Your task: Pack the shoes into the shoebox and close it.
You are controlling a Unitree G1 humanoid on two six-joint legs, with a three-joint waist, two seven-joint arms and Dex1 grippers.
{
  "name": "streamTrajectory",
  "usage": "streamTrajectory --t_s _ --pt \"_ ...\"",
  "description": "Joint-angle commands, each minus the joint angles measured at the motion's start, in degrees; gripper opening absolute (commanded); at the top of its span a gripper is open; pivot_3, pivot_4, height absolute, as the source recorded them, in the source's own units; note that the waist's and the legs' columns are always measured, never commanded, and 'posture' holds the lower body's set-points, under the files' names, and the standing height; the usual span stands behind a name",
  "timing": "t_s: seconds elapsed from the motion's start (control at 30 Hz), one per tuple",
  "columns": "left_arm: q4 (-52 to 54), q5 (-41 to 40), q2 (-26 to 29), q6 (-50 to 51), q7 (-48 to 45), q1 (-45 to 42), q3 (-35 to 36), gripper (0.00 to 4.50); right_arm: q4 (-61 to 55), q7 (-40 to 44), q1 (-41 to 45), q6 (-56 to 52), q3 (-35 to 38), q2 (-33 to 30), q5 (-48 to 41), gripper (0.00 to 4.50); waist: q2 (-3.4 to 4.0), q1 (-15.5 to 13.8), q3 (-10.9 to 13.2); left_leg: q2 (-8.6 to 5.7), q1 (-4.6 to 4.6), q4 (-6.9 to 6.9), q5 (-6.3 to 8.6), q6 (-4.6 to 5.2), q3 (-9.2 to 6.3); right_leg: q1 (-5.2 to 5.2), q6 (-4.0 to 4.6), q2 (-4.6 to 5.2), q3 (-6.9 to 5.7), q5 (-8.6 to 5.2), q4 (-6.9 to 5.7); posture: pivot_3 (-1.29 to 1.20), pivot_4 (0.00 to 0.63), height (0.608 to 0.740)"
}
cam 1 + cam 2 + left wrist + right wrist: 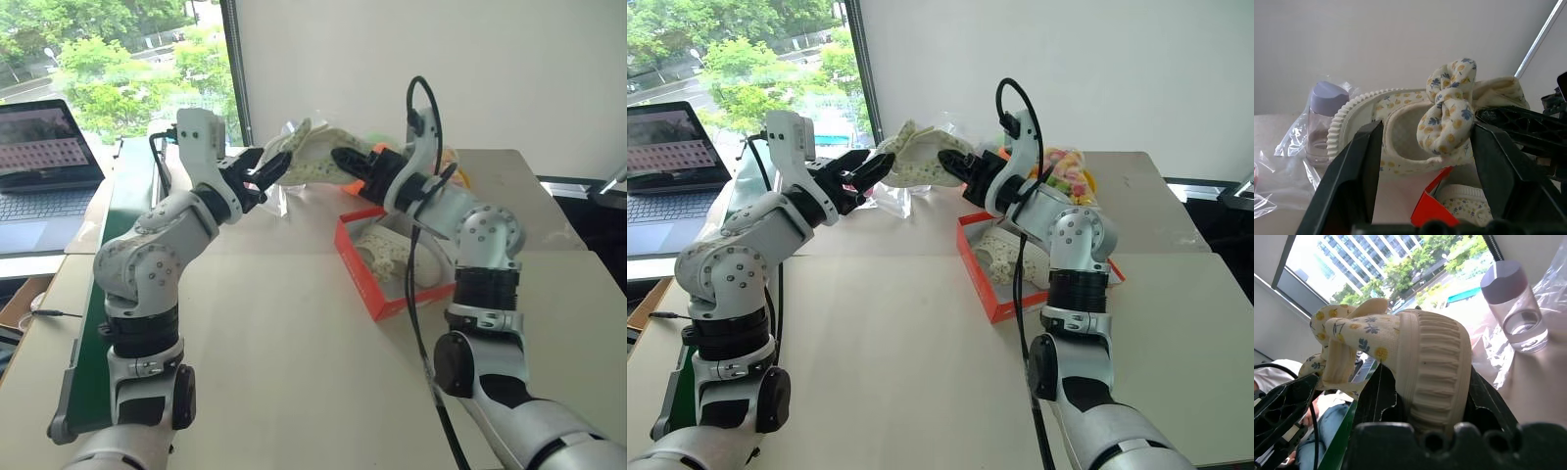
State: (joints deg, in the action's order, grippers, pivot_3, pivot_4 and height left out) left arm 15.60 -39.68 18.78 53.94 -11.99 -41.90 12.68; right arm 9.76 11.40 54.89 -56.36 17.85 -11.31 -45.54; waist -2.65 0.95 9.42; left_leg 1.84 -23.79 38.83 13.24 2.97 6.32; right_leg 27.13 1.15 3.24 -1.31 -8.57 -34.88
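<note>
A cream floral shoe (315, 157) with a bow hangs in the air above the table's far side, between my two grippers. My right gripper (1425, 377) is shut on its ribbed toe end. At the heel end, my left gripper (1427, 126) is open, its fingers (1359, 161) apart on either side of the bow. Below stands the red shoebox (364, 284), open, with the second shoe (387, 257) lying inside it. The box lid is hidden behind my right arm.
A clear bag lies next to a small bottle (1322, 115) on the table behind the held shoe. Bagged colourful toys (1068, 171) sit at the back right. A laptop (44, 157) stands at the left beside a green strip (98, 294).
</note>
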Motion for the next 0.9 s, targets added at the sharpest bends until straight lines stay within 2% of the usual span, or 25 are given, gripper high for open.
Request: streamTrajectory --t_s 0.03,0.27,0.43,0.57,0.9 --pt "1.69 -0.60 1.29 -0.54 -0.68 -0.67 0.89 2.94 -4.33 3.92 2.03 2.88 0.00 -6.77 1.96 0.85 0.02 -0.13 0.02 -0.01 0.00 0.00 0.00 0.00 0.00 0.00 0.00 0.00 0.00 0.00 0.01 0.00 0.150 0.740" --pt "-0.28 0.44 1.41 -1.80 -1.26 -0.25 -0.40 2.94 -7.89 10.13 -2.31 3.15 -1.75 -19.90 6.52 0.85 0.03 -0.17 0.02 -0.05 0.00 -0.02 0.02 0.04 0.02 0.00 -0.20 0.03 0.04 -0.13 0.06 0.00 0.150 0.740" --pt "-2.22 1.27 1.41 -2.57 -2.43 -0.61 -1.48 2.94 -14.36 12.50 -12.47 -0.63 -1.24 -25.33 6.29 0.85 0.02 -0.17 0.02 -0.04 0.03 -0.02 0.02 0.03 0.04 -0.02 -0.25 0.02 0.12 -0.15 0.04 0.00 0.150 0.740" --pt "-3.71 2.08 1.51 -3.18 -3.36 -0.93 -2.13 2.94 -17.92 13.78 -17.58 -3.63 -0.09 -27.48 4.62 0.85 0.04 -0.03 0.03 -0.04 0.07 0.00 0.02 0.04 0.14 -0.02 -0.26 0.00 0.31 -0.16 0.02 0.00 0.150 0.740" --pt "-4.22 3.28 1.43 -3.29 -4.41 -1.05 -3.03 2.94 -17.52 13.32 -20.34 -3.14 -0.08 -24.84 5.26 0.85 0.03 -0.12 0.04 -0.04 0.25 0.03 0.00 0.03 0.17 -0.08 -0.30 -0.09 0.47 -0.14 -0.02 0.00 0.150 0.740"
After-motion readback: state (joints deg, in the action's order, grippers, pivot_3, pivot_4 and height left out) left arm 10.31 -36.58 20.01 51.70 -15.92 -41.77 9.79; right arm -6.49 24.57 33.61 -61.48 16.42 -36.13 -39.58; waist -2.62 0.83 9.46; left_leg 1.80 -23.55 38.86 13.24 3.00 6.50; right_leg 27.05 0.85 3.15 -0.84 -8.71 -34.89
